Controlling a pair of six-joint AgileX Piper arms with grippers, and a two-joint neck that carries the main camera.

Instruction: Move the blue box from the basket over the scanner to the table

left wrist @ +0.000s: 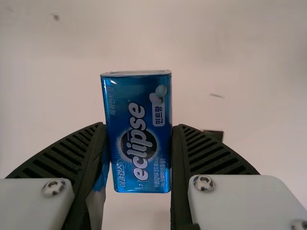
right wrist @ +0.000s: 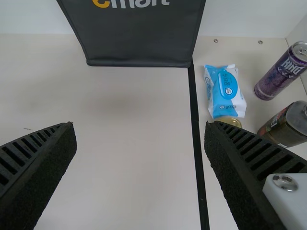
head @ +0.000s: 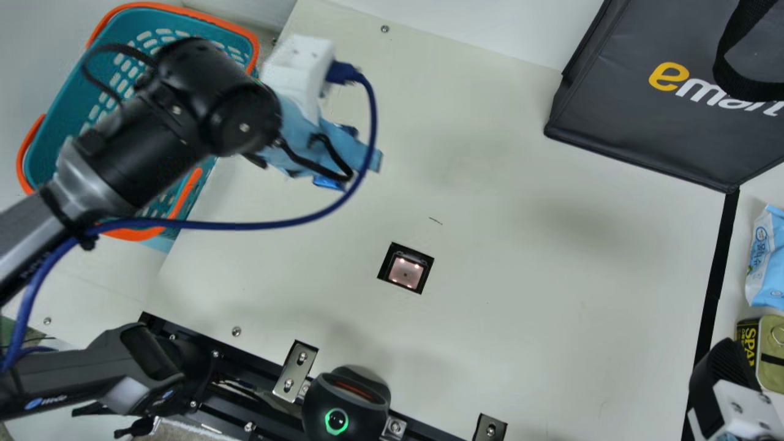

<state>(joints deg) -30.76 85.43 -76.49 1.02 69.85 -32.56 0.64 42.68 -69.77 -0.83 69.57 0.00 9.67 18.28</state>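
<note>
- The left claw (left wrist: 139, 127) has the blue box (left wrist: 139, 96) pinched by its sides, long axis running along the fingers.
- It's on the basket (head: 52, 141) side of the scanner window (head: 405, 271); that claw, the nearer one, should carry it across.
- Beyond the window, the right claw (right wrist: 139, 125) gapes wide.
- Left wrist view: printed face; main view: blue slivers.

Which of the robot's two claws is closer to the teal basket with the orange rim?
Left. The left claw holds the blue box just beyond the basket; the right claw is across the table, near the gold tin.
</note>
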